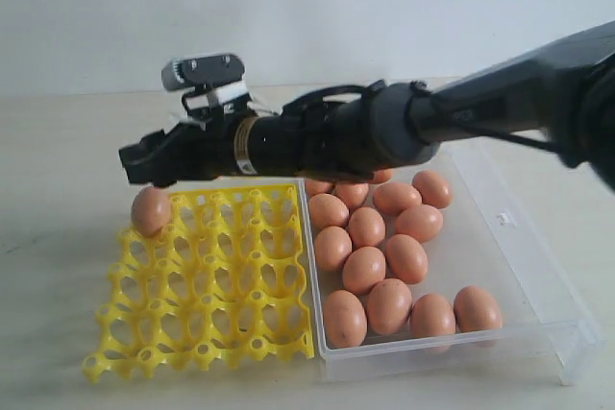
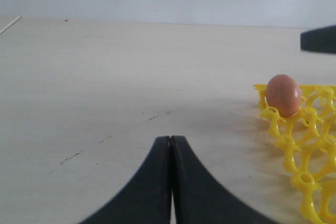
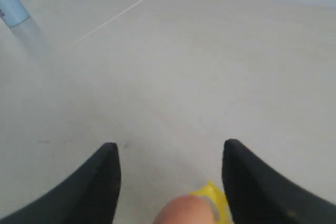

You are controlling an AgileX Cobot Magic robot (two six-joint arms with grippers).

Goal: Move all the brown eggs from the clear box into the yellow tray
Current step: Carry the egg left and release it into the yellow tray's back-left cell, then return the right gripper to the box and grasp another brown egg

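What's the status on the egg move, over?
Right tool open above one brown egg, seated in yellow tray corner cup. Left tool shut, off to the tray's side. Other brown eggs in clear box. Nothing seen blocking.

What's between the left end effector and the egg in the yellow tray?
Only bare tabletop, in the left wrist view, from the left end effector to the egg on the tray.

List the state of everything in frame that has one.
Tray egg, seated in a corner cup.
Yellow tray, other visible cups empty.
Clear box, no lid, holding eggs.
Box eggs, lying loose.
Right gripper, open, just above the tray egg, not gripping.
Left gripper, shut, empty, over the table.
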